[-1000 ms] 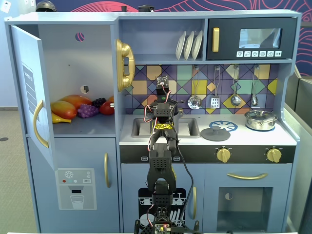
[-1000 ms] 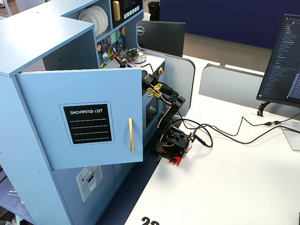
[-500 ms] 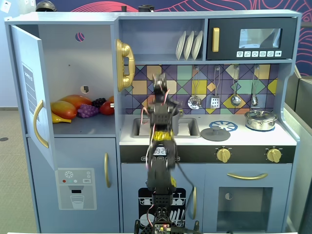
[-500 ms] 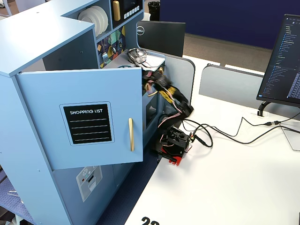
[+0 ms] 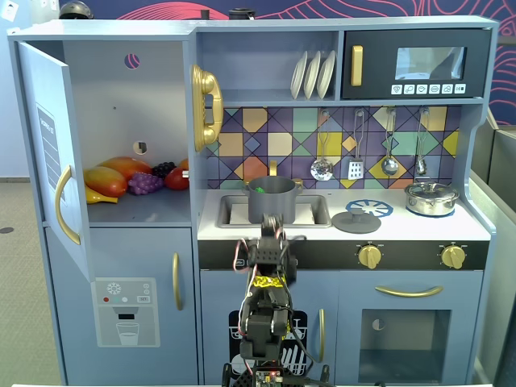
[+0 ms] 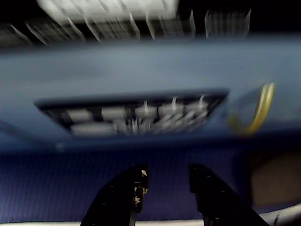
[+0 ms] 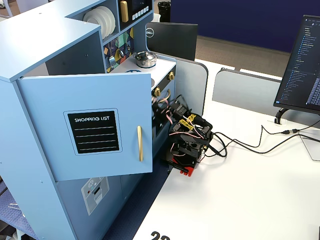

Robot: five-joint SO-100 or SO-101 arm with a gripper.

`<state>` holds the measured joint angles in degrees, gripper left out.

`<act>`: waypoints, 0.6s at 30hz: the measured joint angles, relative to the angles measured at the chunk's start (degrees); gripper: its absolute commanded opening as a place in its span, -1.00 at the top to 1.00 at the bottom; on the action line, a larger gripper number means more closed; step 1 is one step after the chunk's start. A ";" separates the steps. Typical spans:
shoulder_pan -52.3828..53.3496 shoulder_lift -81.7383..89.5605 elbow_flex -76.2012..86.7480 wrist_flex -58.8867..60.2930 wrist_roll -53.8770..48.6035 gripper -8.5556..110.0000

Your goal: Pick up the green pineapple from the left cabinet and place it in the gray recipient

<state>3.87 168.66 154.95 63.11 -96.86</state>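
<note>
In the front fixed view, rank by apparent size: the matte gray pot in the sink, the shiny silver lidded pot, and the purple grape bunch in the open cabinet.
Largest to smallest as they look:
1. Matte gray pot
2. Shiny silver lidded pot
3. Purple grape bunch
The grapes sit deeper in the open cabinet, so true size is less certain.

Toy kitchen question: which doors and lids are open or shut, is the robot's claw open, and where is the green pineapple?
left cabinet: door swung wide open.
microwave: door shut.
oven door: shut.
gray recipient: in the sink, no lid, a bit of green showing inside.
gray lid: lying on the counter.
silver pot: lid on.
gripper: open, empty.
green pineapple: probably that green bit; cannot tell for sure.
</note>
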 measured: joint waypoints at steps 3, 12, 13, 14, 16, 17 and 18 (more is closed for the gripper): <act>-1.93 0.09 8.26 -2.90 0.26 0.86; -2.11 5.89 17.31 3.08 4.48 0.86; -2.11 6.59 17.31 5.36 4.75 0.86; -2.11 7.65 17.40 7.21 5.01 0.86; -2.11 10.46 17.40 12.39 4.83 0.86; -1.93 11.78 17.05 13.97 4.48 0.86; -1.93 12.66 16.70 14.59 4.13 0.86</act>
<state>1.93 181.32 171.65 77.70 -92.72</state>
